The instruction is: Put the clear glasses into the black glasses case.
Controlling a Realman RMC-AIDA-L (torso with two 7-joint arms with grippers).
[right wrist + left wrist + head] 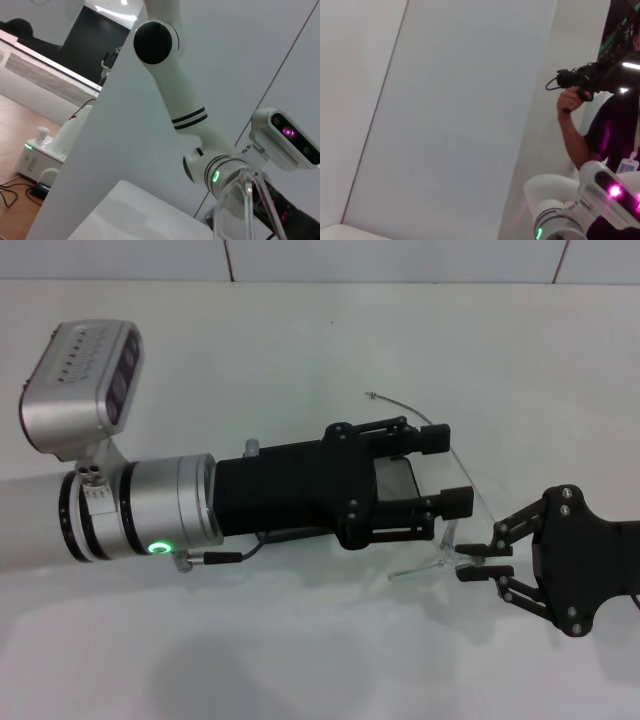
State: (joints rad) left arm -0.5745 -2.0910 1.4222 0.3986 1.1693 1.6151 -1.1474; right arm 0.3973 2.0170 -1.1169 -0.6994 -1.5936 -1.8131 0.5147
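The clear glasses [478, 490] are just in front of the tip of my left gripper [445, 472] at the table's middle, a thin cable reaching toward the back. My right gripper [468, 562] comes in from the right and is shut on their near end. They also show up close in the right wrist view, clear glasses [243, 195]. My left gripper reaches in level from the left with its fingers apart. Only a small glossy patch of the black glasses case [395, 480] shows beneath it, between the finger links. The rest is hidden, and I cannot see any contact with it.
The white table [300, 340] runs back to a white wall. My left arm's silver wrist and camera [80, 380] take up the left side. A thin cable [225, 558] loops beneath it. The left wrist view shows only wall panels, a white robot arm with its camera close in, and a person [580, 140] far off.
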